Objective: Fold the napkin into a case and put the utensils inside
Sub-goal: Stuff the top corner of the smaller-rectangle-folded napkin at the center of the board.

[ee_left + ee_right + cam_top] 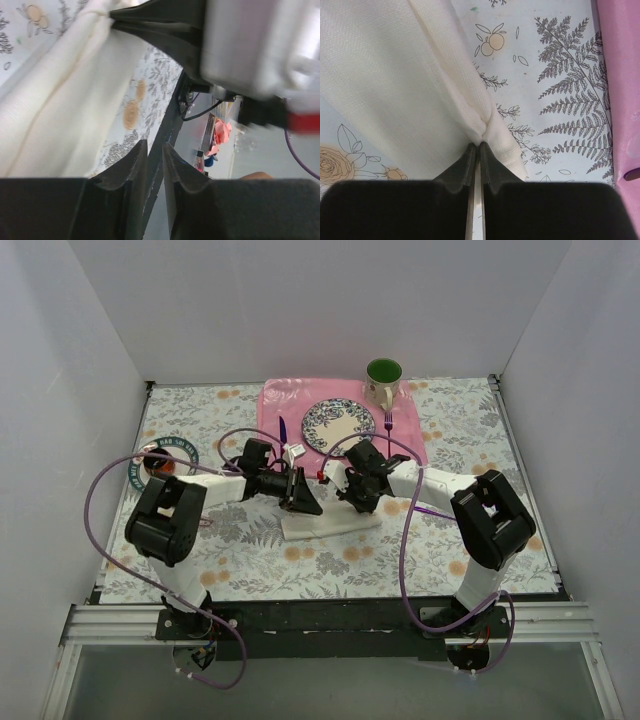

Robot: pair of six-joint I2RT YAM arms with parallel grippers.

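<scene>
The napkin (330,523) lies part-folded; right claw (475,145) pinches its fold, left claw (155,147) barely parted, empty. Case unfinished; utensils not yet inside.

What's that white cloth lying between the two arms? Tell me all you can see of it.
The napkin is a plain cream-white woven cloth, soft and unpatterned, lying as a narrow strip on the floral tablecloth near the pink placemat. The right claw pinches a puckered fold at its edge; the left claw is beside it, gripping nothing.

napkin (320,528) partly hidden, edges cut off
</scene>
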